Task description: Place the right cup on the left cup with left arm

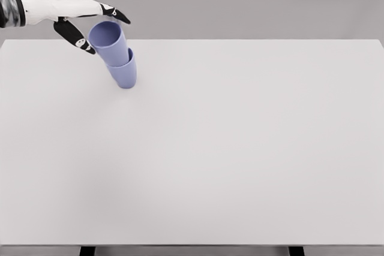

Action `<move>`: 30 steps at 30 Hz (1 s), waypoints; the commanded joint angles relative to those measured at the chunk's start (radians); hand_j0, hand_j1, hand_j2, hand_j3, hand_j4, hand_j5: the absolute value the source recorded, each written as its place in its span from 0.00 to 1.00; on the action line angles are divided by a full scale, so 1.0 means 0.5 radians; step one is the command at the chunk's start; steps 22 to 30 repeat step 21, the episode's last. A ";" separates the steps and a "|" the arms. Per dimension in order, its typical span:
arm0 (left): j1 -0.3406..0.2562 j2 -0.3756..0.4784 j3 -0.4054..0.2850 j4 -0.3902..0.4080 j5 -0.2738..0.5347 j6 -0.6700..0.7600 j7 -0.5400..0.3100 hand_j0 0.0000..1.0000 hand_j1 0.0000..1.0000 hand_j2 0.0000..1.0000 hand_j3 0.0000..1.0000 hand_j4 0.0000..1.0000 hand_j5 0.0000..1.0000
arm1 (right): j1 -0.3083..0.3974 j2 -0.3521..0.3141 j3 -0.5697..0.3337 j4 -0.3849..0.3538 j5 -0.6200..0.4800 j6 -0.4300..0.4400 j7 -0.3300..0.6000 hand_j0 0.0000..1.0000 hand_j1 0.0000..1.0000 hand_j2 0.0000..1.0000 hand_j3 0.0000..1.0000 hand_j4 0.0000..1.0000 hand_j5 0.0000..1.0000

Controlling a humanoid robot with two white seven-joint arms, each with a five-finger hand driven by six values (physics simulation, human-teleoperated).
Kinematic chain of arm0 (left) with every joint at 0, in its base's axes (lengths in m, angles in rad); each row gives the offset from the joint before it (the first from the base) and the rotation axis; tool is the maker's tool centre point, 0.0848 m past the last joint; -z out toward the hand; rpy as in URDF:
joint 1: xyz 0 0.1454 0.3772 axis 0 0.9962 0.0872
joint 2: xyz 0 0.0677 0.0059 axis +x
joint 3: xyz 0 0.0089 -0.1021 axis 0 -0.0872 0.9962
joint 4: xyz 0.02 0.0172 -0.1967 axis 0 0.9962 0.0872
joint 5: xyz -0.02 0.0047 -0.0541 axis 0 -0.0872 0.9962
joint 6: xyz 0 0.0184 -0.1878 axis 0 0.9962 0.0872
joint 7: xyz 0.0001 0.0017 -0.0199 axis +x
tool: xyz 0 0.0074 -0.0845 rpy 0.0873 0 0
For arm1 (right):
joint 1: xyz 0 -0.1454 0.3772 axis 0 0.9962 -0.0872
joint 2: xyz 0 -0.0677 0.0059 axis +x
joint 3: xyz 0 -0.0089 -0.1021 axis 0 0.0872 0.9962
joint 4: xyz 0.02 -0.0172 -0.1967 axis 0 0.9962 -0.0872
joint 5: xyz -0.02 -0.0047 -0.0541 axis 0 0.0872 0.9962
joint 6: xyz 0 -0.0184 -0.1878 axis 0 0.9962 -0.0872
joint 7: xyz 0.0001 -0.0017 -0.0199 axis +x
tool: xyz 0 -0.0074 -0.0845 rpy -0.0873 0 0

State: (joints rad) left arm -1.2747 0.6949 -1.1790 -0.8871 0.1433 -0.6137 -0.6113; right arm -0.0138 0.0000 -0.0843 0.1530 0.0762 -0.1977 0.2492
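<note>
**Cups nested at the desk's far left**

Your left hand [90, 25] sits spread wide around the rim of the upper periwinkle-blue plastic cup [108, 41], holding nothing. That cup sits nested in the lower matching blue cup [123, 75] on the white desk [240, 148].

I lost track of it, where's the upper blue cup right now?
In the head view, far left: the upper cup sits nested in the lower cup, beside the left robot hand.

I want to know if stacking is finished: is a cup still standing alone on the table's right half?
No: both cups sit nested, upper cup inside lower cup, beside the left hand.
</note>
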 commanded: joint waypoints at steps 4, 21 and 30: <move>0.003 0.009 0.005 -0.017 0.008 0.006 0.001 1.00 1.00 1.00 1.00 1.00 1.00 | 0.000 0.000 0.000 0.001 0.001 0.000 -0.001 1.00 1.00 1.00 1.00 1.00 1.00; 0.555 0.920 0.431 -1.456 0.536 0.006 0.001 1.00 1.00 1.00 1.00 1.00 1.00 | 0.000 0.000 0.000 -0.002 0.001 0.000 0.002 1.00 1.00 1.00 1.00 1.00 1.00; 0.555 0.920 0.431 -1.456 0.536 0.006 0.001 1.00 1.00 1.00 1.00 1.00 1.00 | 0.000 0.000 0.000 -0.002 0.001 0.000 0.002 1.00 1.00 1.00 1.00 1.00 1.00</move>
